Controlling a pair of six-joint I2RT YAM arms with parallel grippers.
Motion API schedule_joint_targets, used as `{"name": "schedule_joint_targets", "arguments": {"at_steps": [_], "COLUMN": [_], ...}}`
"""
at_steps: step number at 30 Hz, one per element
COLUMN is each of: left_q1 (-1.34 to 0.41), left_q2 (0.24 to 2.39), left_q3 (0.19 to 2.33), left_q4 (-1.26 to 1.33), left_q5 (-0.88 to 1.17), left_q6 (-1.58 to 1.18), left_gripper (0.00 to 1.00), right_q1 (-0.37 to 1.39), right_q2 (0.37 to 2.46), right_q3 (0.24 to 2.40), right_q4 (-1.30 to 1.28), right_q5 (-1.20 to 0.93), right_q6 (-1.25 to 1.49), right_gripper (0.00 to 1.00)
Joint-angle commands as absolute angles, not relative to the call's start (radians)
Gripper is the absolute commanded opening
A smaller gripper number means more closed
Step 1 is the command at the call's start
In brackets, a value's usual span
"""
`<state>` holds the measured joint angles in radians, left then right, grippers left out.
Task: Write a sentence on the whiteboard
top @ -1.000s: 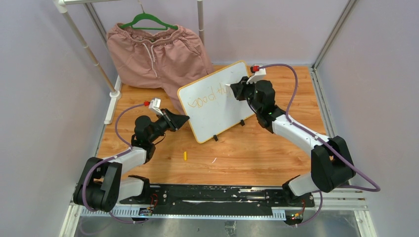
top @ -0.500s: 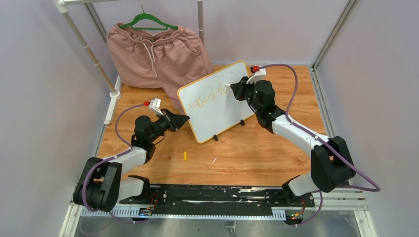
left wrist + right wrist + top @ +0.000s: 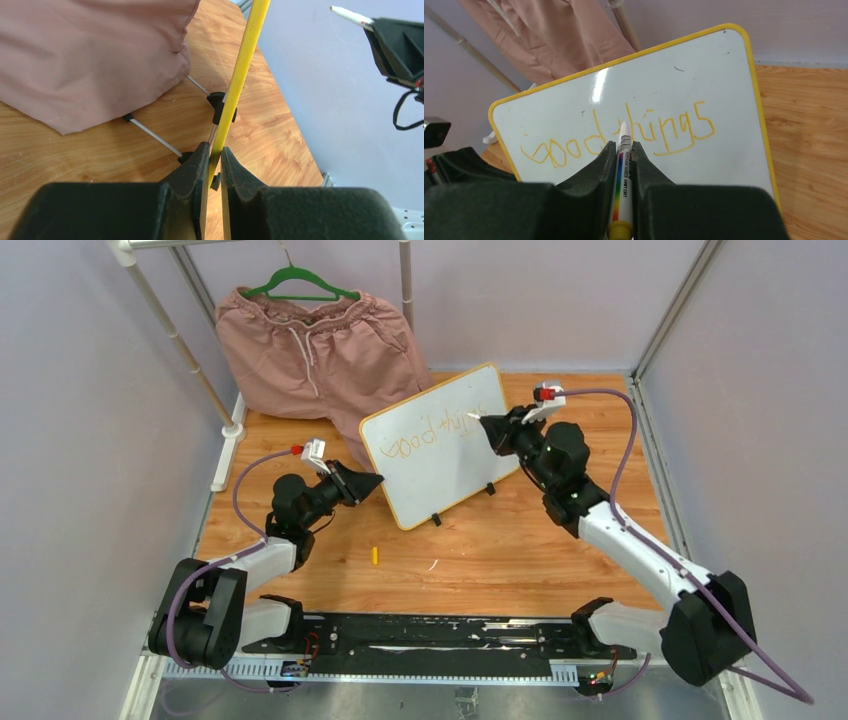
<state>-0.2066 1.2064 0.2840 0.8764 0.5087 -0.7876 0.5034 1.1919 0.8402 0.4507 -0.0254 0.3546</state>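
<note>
The whiteboard (image 3: 440, 455), white with a thin yellow frame and two black clip feet, stands tilted on the wooden table. Orange handwriting (image 3: 624, 135) reads "good things" in one line across it. My left gripper (image 3: 375, 480) is shut on the board's left yellow edge (image 3: 235, 82), seen edge-on in the left wrist view. My right gripper (image 3: 624, 145) is shut on a white marker (image 3: 623, 172) with a rainbow stripe and a yellow end. Its tip (image 3: 470, 416) points at the board and stands a little off the surface, near the word "things".
Pink shorts (image 3: 315, 345) hang on a green hanger from a white rack (image 3: 185, 340) at the back left, their hem behind the board. A small yellow marker cap (image 3: 375, 555) lies on the table in front of the board. Walls close in on both sides.
My right arm has drawn back to the right, taking the marker tip away from the board. My right gripper now hides less of the written line "good things". My left gripper has not moved.
</note>
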Motion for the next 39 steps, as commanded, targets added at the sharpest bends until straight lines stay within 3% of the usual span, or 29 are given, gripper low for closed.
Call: {"name": "schedule_joint_targets", "arguments": {"at_steps": [1,12,24,39], "left_q1": [-0.212,-0.215,-0.216,-0.216], "left_q2": [1.189,1.192,1.192,1.192], "left_q3": [0.281,0.279,0.282,0.287], "left_q4": [0.910,0.903,0.890,0.890], "left_q5": [0.496,0.490,0.487,0.492], "left_q6": [-0.777,-0.774,-0.764,-0.767], "left_gripper": [0.18,0.26,0.27,0.26], "right_q1": [0.550,0.700,0.814,0.877], "right_q2": [1.099,1.165,1.372,1.417], "right_q3": [0.743,0.594,0.694,0.739], "right_q4": [0.447,0.597,0.738,0.686], "right_q5": [-0.091,-0.121,-0.096,0.047], "right_q6": [0.305,0.259,0.209,0.169], "right_gripper": [0.00,0.00,0.00,0.00]}}
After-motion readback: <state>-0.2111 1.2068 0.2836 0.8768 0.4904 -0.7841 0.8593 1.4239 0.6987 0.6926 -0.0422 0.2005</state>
